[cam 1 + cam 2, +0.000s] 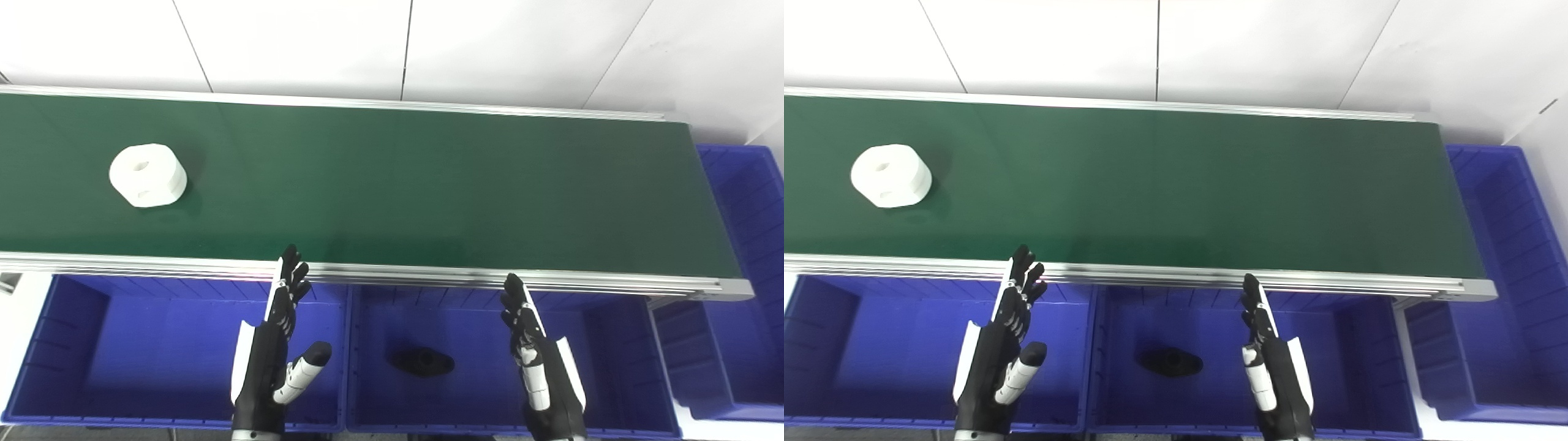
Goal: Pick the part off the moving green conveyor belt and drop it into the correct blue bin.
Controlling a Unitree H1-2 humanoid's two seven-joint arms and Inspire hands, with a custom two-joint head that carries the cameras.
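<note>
A white round part (147, 174) with holes in it lies on the green conveyor belt (392, 184) at the far left. My left hand (272, 349) is open and empty, held over the left blue bin (79, 349), fingers pointing at the belt's near rail. My right hand (539, 367) is open and empty over the middle blue bin (606, 361). Both hands are well right of the white part and short of the belt.
A black part (422, 361) lies in the middle bin between my hands. A third blue bin (747, 257) stands at the belt's right end. An aluminium rail (392, 272) runs along the belt's near edge. A white wall is behind.
</note>
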